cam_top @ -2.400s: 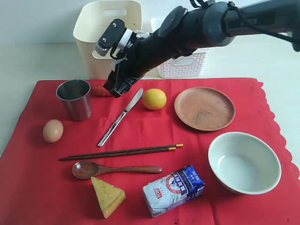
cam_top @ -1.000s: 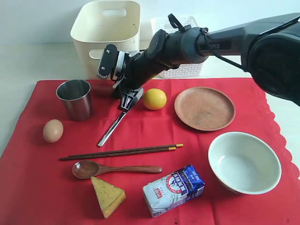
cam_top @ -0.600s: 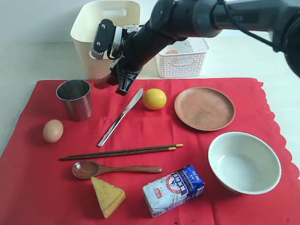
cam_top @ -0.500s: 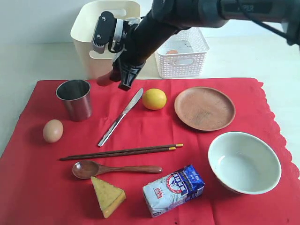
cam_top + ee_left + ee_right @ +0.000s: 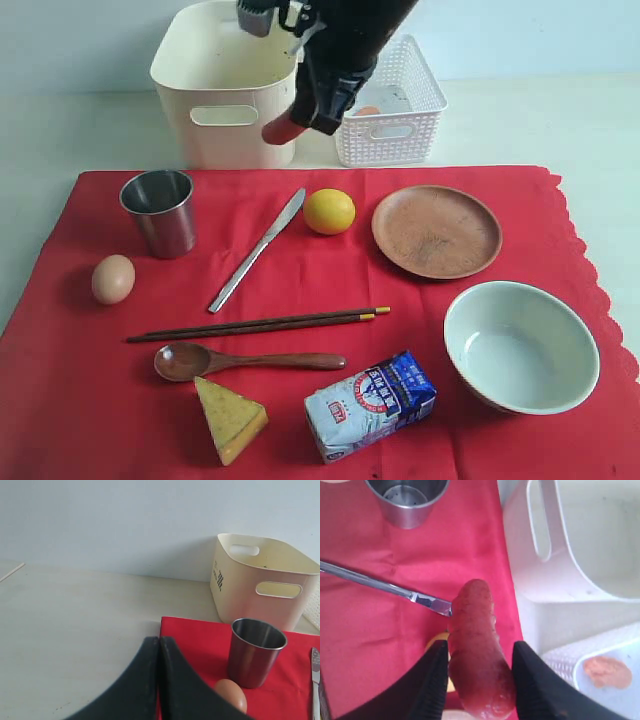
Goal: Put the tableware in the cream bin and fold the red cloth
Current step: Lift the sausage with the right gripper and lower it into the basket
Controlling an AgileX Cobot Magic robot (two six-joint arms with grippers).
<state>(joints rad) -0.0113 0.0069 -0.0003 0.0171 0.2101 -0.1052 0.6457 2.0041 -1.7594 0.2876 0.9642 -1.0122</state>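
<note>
My right gripper [image 5: 306, 121] is shut on a reddish sausage [image 5: 281, 130] and hangs in the air in front of the gap between the cream bin [image 5: 228, 85] and the lattice basket. In the right wrist view the sausage [image 5: 476, 645] sits between both fingers. On the red cloth [image 5: 300, 285] lie the steel cup [image 5: 160, 211], knife [image 5: 257, 250], chopsticks [image 5: 260, 323], wooden spoon [image 5: 245, 360], brown plate [image 5: 436, 231] and pale green bowl [image 5: 521, 346]. My left gripper [image 5: 159, 643] is shut and empty, raised beside the cloth's edge near the cup [image 5: 255, 651].
A white lattice basket [image 5: 398, 115] stands right of the bin. An egg [image 5: 113, 278], lemon [image 5: 329, 211], cheese wedge [image 5: 231, 418] and milk carton [image 5: 370, 404] also lie on the cloth.
My right gripper has risen from the cloth beside the cup and swung up and to the right, carrying the sausage to in front of the bin and basket.
</note>
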